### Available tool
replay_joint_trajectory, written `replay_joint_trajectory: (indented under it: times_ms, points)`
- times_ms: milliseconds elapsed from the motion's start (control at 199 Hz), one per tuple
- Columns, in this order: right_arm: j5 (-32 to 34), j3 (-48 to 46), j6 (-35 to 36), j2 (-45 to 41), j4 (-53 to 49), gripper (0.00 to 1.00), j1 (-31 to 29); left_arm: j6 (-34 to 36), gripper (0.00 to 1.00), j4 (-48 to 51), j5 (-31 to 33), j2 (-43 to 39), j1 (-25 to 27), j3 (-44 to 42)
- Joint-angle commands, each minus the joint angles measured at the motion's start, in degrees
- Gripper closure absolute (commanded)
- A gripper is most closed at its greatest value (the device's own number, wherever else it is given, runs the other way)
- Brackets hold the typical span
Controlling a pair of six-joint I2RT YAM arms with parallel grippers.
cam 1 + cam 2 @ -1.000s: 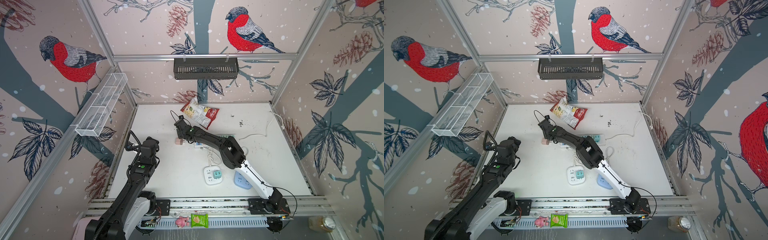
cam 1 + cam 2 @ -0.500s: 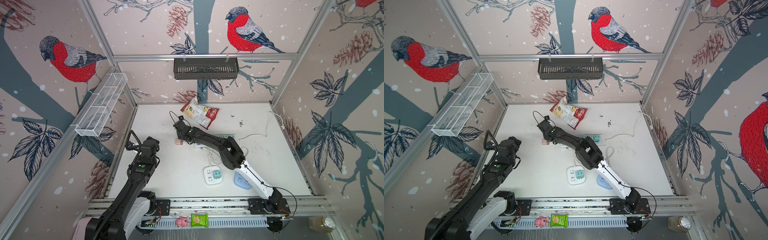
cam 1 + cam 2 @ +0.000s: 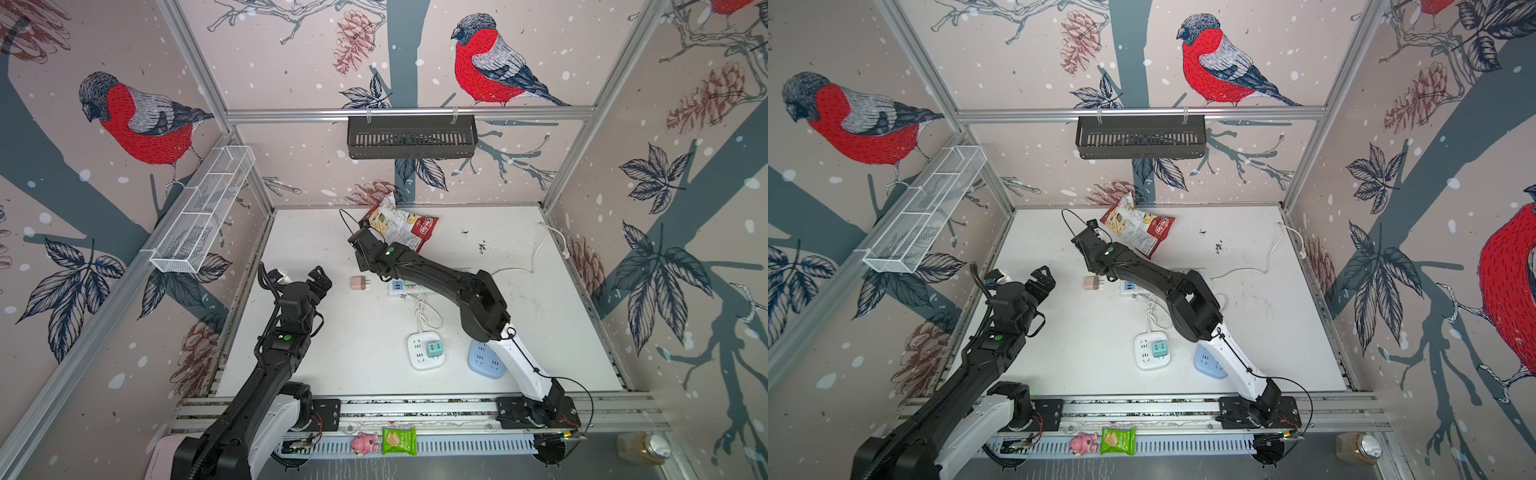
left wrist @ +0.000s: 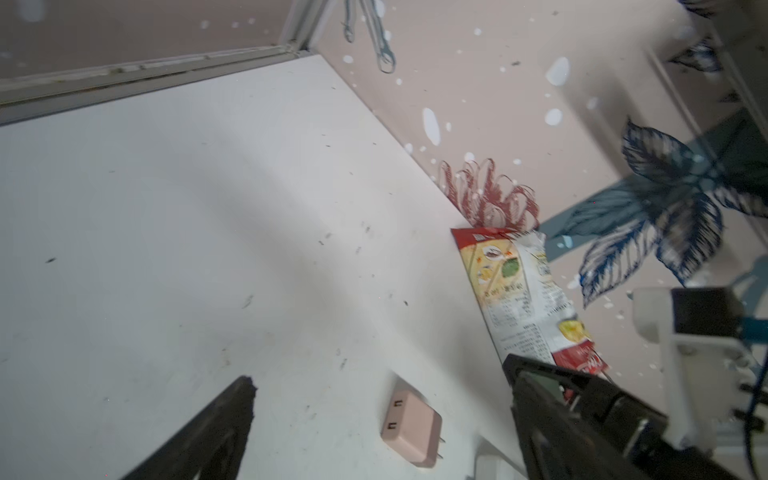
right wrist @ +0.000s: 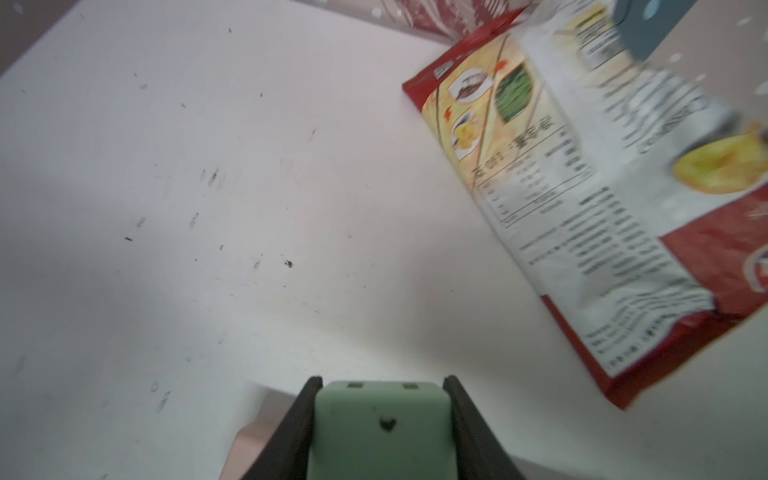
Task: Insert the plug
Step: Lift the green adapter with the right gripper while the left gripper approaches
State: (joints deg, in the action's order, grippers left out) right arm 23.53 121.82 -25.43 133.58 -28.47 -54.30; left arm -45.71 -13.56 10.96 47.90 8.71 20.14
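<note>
Right arm point(image 3: 436, 278) wrist has crept slightly toward the back wall since a second ago and its fingers have pinched in. Left arm point(image 3: 286, 332) has shifted a little; pink plug point(image 3: 356, 283) hasn't budged.

Right hand point(image 5: 382, 380): clamped on the green plug point(image 5: 380, 428), one finger flat on each long side. Plug's long axis runs along the fingers. The end with two small slots sits about level with the fingertips, aimed at bare tabletop point(image 5: 187, 208) beside the chips bag point(image 5: 582, 187). Prongs are hidden back in the grip. Plug is off the tabletop, right over the pink plug: a pink edge shows just under the fingers in the right wrist view.

Pink plug: flat on the tabletop, long axis roughly left-right in both top views. Prongs point toward the power strip point(image 3: 405, 287), just short of it, not touching.

Left hand point(image 4: 378, 370): spread wide, holding nothing, hovering near the pink plug on its left side.

Socket block point(image 3: 424, 351) nearer the front has a teal adapter point(image 3: 435, 348) seated in it.
</note>
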Motion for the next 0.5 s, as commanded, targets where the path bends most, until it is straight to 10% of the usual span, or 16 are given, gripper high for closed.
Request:
replay_joint_trajectory:
  times_ms: [0, 296, 497]
  points:
    - [3.8, -6.7, 2.3, -11.4, 3.5, 0.83, -0.5, 5.8, 0.03, -9.3, -7.6, -1.3, 0.5, -1.6]
    - [6.3, -27.9, 8.8, -35.1, 19.0, 0.85, -1.0, 11.9, 0.06, -18.4, -11.9, -8.7, 5.1, -6.2]
    - [3.8, -62.1, 21.5, -55.5, 48.5, 0.86, -2.3, 15.9, 0.08, -19.7, -13.3, -12.2, 8.8, -5.9]
